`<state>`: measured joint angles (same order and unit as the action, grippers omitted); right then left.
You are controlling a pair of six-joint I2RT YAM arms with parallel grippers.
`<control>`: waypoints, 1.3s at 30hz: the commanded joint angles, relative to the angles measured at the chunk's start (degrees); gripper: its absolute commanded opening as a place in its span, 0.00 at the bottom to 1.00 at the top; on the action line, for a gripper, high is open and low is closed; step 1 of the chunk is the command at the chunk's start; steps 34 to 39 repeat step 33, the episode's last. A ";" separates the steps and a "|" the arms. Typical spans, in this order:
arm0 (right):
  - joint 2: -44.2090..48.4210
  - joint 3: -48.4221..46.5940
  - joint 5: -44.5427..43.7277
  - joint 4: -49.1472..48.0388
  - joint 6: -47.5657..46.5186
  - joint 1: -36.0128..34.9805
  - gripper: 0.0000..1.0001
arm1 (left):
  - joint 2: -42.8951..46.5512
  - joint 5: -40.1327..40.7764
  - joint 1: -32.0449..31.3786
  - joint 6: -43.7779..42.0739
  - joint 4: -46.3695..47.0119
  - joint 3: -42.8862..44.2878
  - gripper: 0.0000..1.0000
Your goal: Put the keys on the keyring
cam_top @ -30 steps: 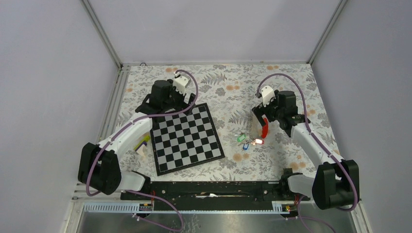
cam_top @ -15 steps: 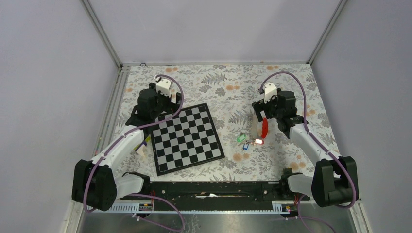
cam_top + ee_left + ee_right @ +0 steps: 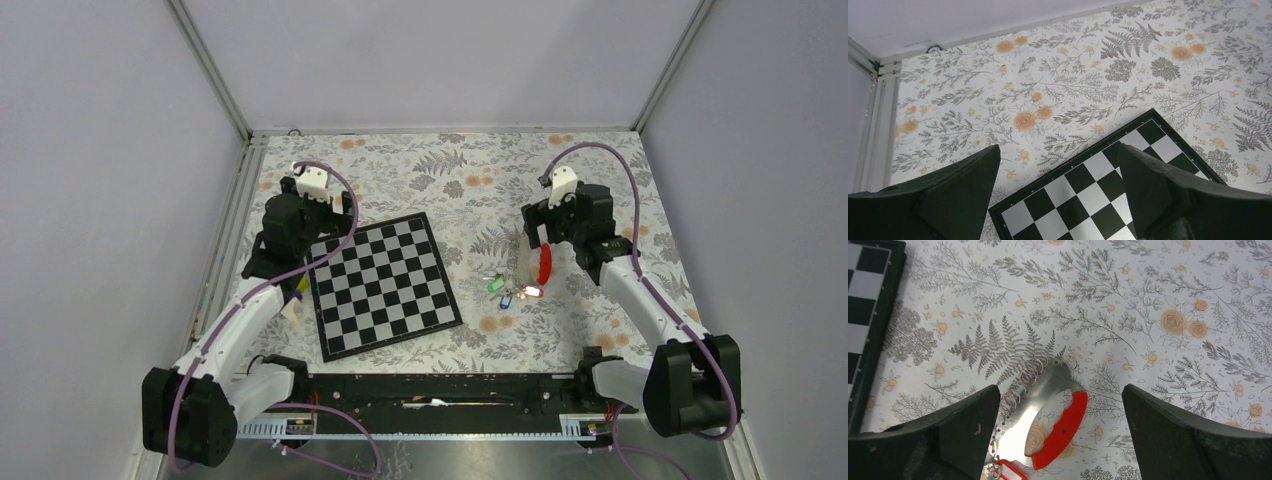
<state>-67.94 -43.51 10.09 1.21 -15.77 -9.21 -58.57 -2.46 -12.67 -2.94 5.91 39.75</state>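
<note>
Floral tablecloth (image 3: 470, 175), grey walls (image 3: 440, 60); L tool (image 3: 1057, 150) & R tool (image 3: 1059, 389) wide open, empty; keyring (image 3: 1060, 427) on cloth

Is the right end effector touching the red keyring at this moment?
Apart. The right wrist view shows the right end effector open, with bare table visible between the right finger and the keyring.

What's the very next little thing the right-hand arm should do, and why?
Probably lower the right pincer and close it on the keyring. Its fingers stand open on either side of the red loop, which lies flat below them and is not yet held. The keys lie just beside it, so the ring likely needs gripping first.
</note>
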 commanded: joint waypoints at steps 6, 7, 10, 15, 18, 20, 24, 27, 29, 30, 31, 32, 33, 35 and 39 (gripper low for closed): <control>10.44 -2.03 -0.96 3.51 7.31 0.07 1.00 | 4.98 -1.09 0.27 -2.18 -13.28 9.67 0.99; 12.16 -1.31 -1.15 3.10 7.59 0.05 1.00 | 5.47 -1.18 0.27 -2.55 -14.16 10.28 0.99; 17.99 0.98 -2.33 0.86 8.03 0.03 0.99 | 7.57 -0.64 0.27 -2.60 -15.05 10.91 0.99; 21.90 1.18 -5.97 -0.55 9.35 0.16 0.99 | 10.98 0.79 0.27 -0.17 -13.27 8.78 0.99; 23.94 1.53 -4.23 -0.49 9.24 0.12 0.99 | 13.48 -0.92 0.63 1.18 -11.65 6.63 0.99; 24.98 1.60 -2.85 0.25 8.87 0.16 0.99 | 14.49 -1.90 1.24 1.46 -11.73 6.36 0.99; 25.46 1.62 -1.91 0.89 9.12 0.45 0.99 | 14.78 -2.03 1.84 2.12 -13.02 7.12 0.99; 25.40 2.07 -0.96 0.79 9.11 0.60 0.99 | 13.85 -4.08 2.16 2.74 -13.95 7.57 0.99; 25.20 2.36 -0.49 0.68 9.00 0.68 0.99 | 13.53 -5.37 2.65 2.76 -14.09 7.47 0.99; 25.00 2.37 -0.31 0.72 8.94 0.69 0.99 | 13.77 -5.74 2.91 2.76 -14.27 7.38 0.99; 24.72 2.37 -0.10 0.72 8.94 0.69 0.99 | 13.87 -6.05 3.25 2.81 -14.46 7.22 0.99; 24.52 2.49 0.21 0.64 8.97 0.69 0.99 | 13.94 -6.18 3.57 2.77 -14.63 7.03 0.99; 24.41 2.50 0.73 0.75 8.82 0.64 0.99 | 14.04 -6.39 3.92 2.78 -14.65 6.71 0.99; 24.41 2.50 0.73 0.75 8.82 0.64 0.99 | 14.04 -6.39 3.92 2.78 -14.65 6.71 0.99; 24.41 2.50 0.73 0.75 8.82 0.64 0.99 | 14.04 -6.39 3.92 2.78 -14.65 6.71 0.99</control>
